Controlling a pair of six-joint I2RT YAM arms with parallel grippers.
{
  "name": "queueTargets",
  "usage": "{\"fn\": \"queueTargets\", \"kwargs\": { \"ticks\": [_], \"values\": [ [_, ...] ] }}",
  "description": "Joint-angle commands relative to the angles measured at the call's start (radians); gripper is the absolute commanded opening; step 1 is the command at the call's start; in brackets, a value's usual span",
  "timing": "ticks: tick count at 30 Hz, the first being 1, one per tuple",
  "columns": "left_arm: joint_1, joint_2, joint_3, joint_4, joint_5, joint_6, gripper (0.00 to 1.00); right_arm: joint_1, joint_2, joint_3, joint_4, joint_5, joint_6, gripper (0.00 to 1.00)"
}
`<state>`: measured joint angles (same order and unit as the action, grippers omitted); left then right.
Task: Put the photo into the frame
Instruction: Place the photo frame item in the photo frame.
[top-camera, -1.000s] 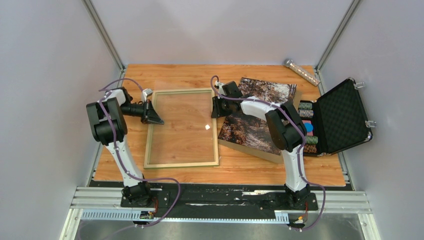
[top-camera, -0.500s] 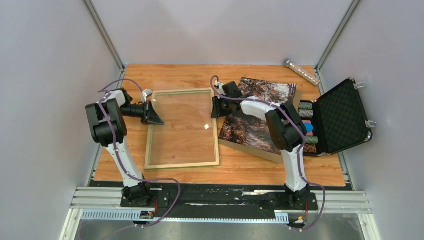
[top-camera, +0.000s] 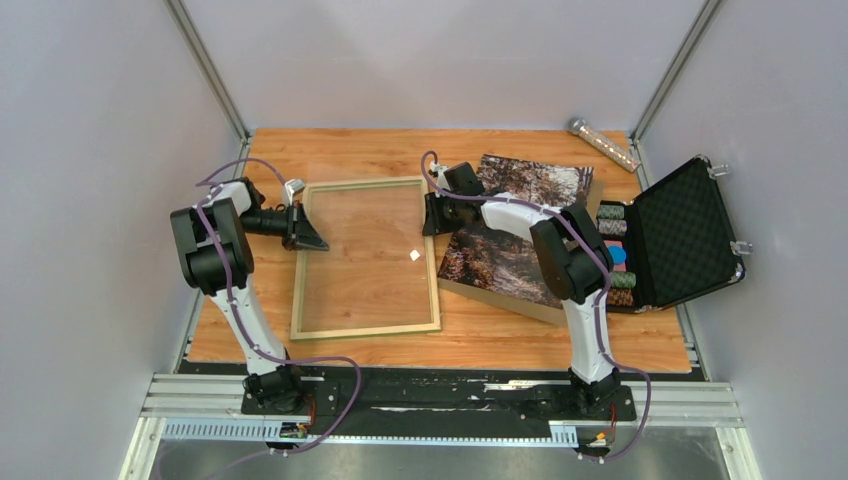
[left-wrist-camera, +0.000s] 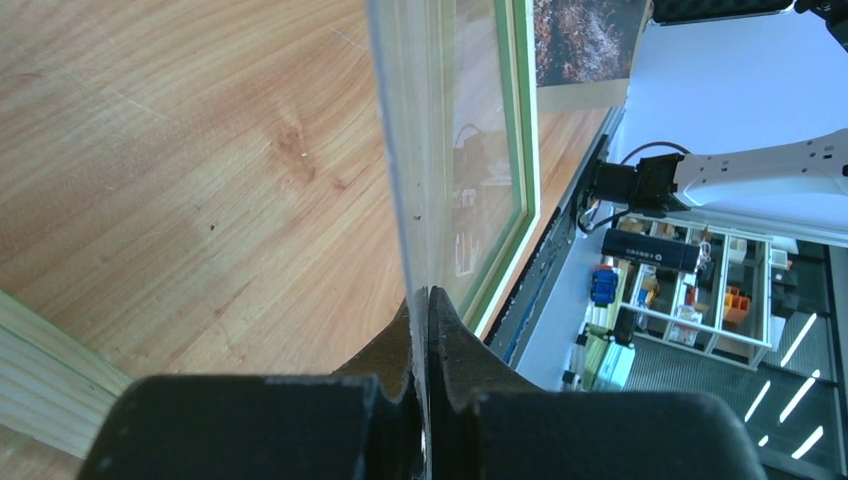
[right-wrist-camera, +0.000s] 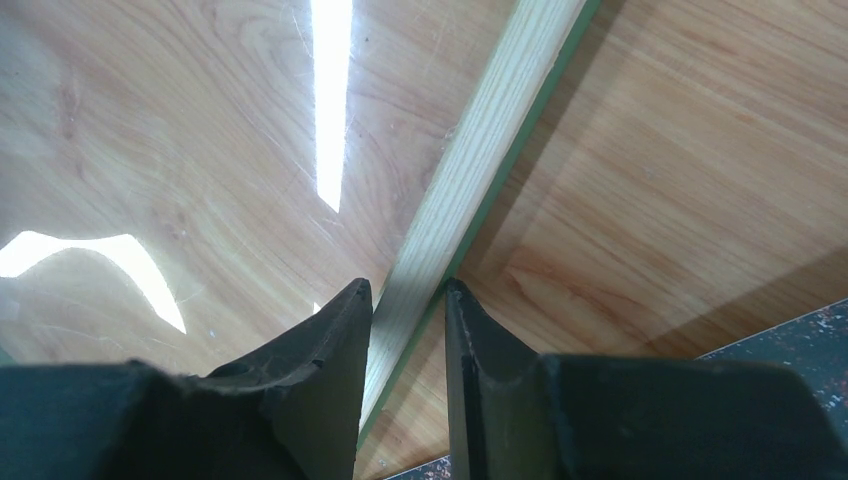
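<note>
One frame (top-camera: 365, 329), one photo (top-camera: 475, 255), one case (top-camera: 690, 230), one tube (top-camera: 603, 145)

No readable text, label, brand, number or sign in any view. Chips (top-camera: 612, 227) in open case (top-camera: 688, 235): face markings too small to make out. Boxes on background shelves (left-wrist-camera: 690, 290) in left wrist view: blurred, nothing legible.
</note>
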<state>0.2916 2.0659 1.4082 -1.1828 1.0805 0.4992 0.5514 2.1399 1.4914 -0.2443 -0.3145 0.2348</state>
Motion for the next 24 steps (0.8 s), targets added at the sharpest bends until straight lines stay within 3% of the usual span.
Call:
{"fn": "queueTargets", "kwargs": {
  "ticks": [1, 13, 24],
  "values": [
    [-0.008, -0.062, -0.016, -0.024, 0.045, -0.008, 0.0, 0.008, 0.038, 0.028, 0.016, 0.014, 0.008, 0.3],
    [-0.008, -0.061, -0.022, -0.018, 0.03, -0.018, 0.0, 0.008, 0.038, 0.034, 0.013, 0.012, 0.009, 0.3],
    [-0.008, -0.065, -0.053, 0.016, -0.017, -0.042, 0.01, 0.008, 0.038, 0.043, 0.007, 0.018, 0.012, 0.39]
  ]
}}
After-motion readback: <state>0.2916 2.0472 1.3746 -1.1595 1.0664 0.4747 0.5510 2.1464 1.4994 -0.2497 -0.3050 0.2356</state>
